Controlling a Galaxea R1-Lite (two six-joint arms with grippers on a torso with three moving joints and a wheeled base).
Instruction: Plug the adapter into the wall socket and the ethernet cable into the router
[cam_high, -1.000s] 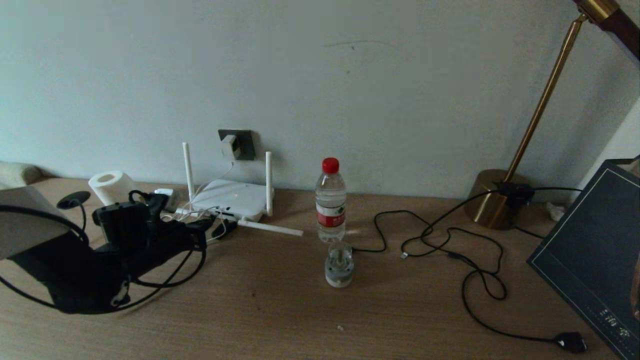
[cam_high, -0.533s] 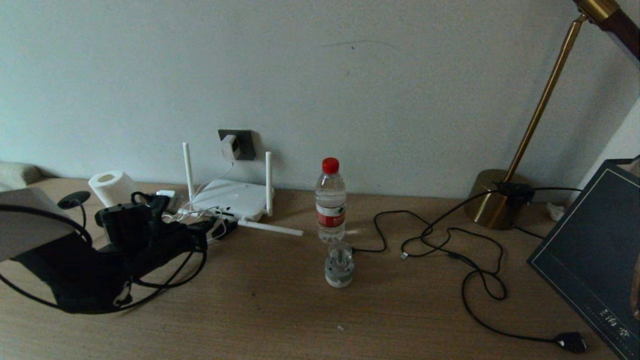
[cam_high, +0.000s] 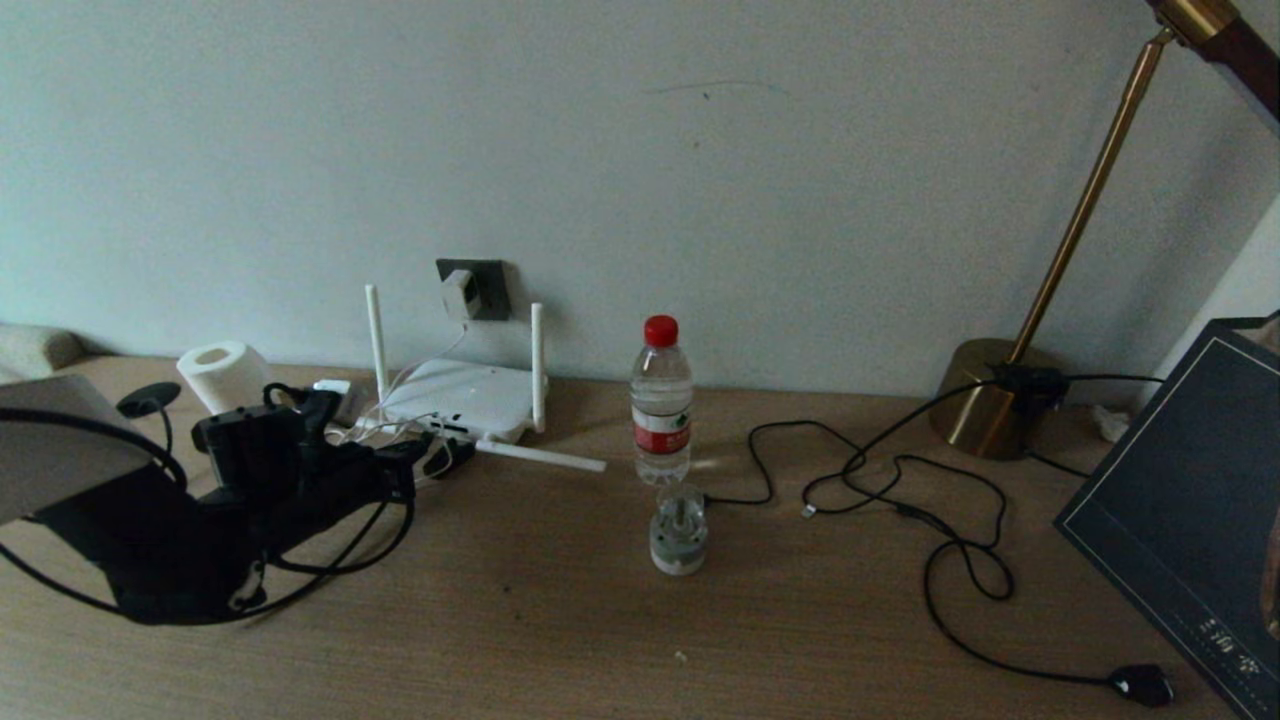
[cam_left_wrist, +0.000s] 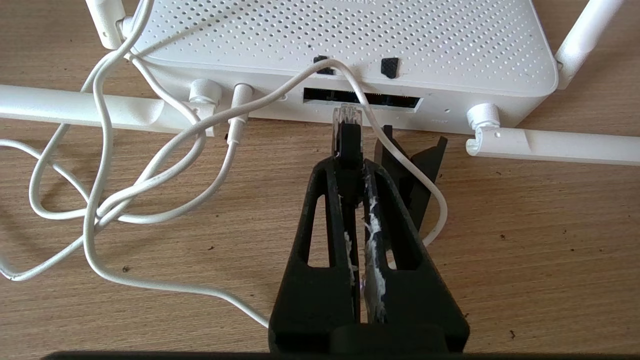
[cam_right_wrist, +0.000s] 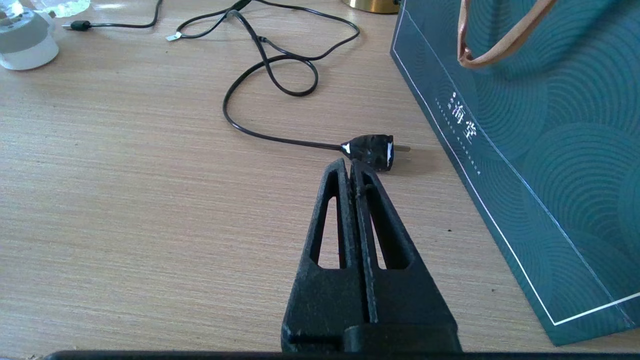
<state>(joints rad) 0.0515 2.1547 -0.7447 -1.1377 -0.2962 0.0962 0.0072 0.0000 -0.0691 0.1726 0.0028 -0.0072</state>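
Ethernet cable (cam_left_wrist: 347, 131) is pinched in the left hand (cam_left_wrist: 353, 165), closed on its black boot, at centre frame; its clear tip sits just before the router (cam_left_wrist: 345, 45) port row. Adapter (cam_high: 458, 292) sits in the wall socket (cam_high: 484, 288), upper left. Right hand (cam_right_wrist: 351, 167), closed and empty, hovers over the counter (cam_right_wrist: 125, 200).

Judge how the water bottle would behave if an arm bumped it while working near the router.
The water bottle stands tall and narrow on a small base, so a knock near its red cap would probably tip it. It looks nearly full, so likely fairly heavy for its size. Once down, its round body would probably roll along the table.
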